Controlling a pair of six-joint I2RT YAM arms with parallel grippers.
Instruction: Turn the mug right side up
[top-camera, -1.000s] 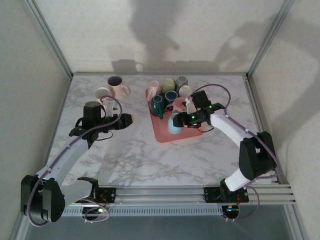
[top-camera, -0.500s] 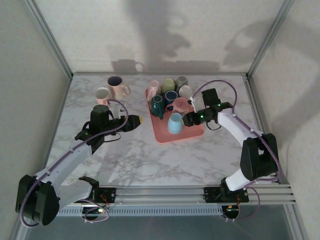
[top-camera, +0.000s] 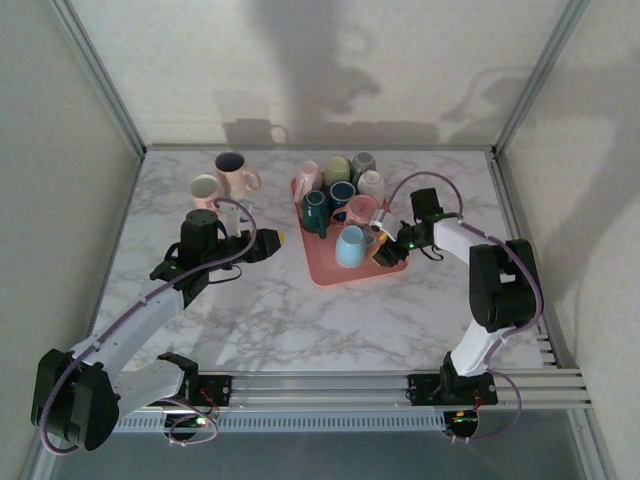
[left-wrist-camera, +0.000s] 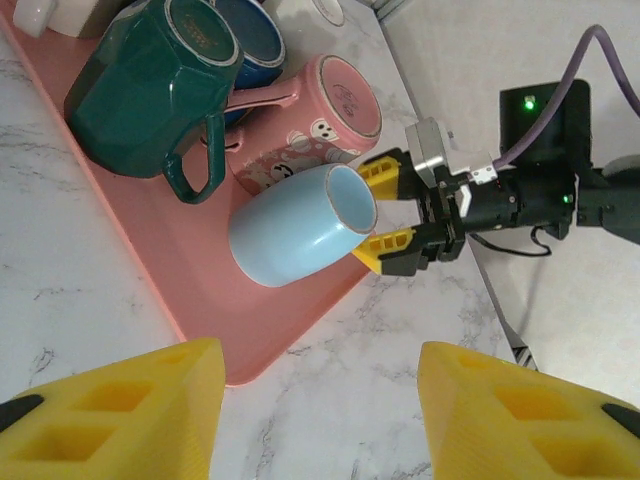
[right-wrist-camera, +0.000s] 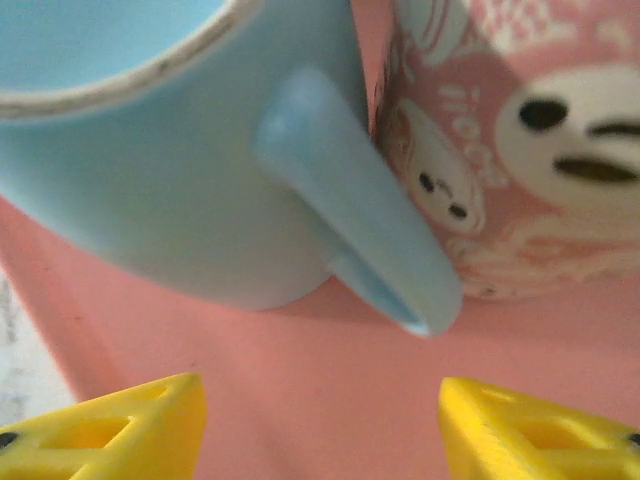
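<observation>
The mug (top-camera: 350, 246) (left-wrist-camera: 295, 225) (right-wrist-camera: 170, 160) is the pale blue one. It stands upside down near the front edge of the pink tray (top-camera: 325, 278) (left-wrist-camera: 140, 250), with its mouth down on the tray and its base up. Its handle (right-wrist-camera: 350, 240) sticks out on the side facing the pink mug (left-wrist-camera: 310, 125) (right-wrist-camera: 520, 130). The two are very close there, and I can't tell whether they touch.

The right claw has its jaws apart with nothing between them. The fingertips sit just short of the handle, short of any grip. I read this as the final approach before the pinch.

To do it well, I'd close the fingers on the handle. I'd pick the outer stretch of the handle, so a finger doesn't wedge against the pink mug. Glazed ceramic is likely slick, so I'd go deep on the handle rather than nip its edge, and close squarely. Then I'd lift a little before rotating, so the rim swings clear of the tray instead of scraping — and keep the swing away from the teal mug (left-wrist-camera: 150, 85) behind.

My left claw (top-camera: 270, 240) (left-wrist-camera: 315, 395) hovers over the marble to the left of the tray, jaws apart and empty, well clear of the mug. I'd leave it there.
</observation>
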